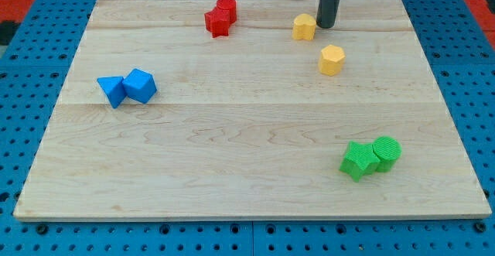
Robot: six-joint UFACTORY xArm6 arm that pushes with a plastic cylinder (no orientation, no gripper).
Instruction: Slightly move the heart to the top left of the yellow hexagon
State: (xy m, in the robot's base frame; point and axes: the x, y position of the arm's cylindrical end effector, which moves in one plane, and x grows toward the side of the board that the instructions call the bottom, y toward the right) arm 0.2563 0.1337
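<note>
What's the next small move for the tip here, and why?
Probably a short nudge toward the view's left. My tip sits just right of the yellow heart, which lies up-left of the yellow hexagon, so a small leftward push should settle it there.

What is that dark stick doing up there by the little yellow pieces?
That rod is the end of a robot arm, and it pushes blocks around the wooden board. Right now my tip sits at the view's top, just right of the yellow heart. The yellow hexagon lies a little below and to the right of the heart. The red blocks, the blue blocks and the green blocks sit in pairs elsewhere, away from the rod.
</note>
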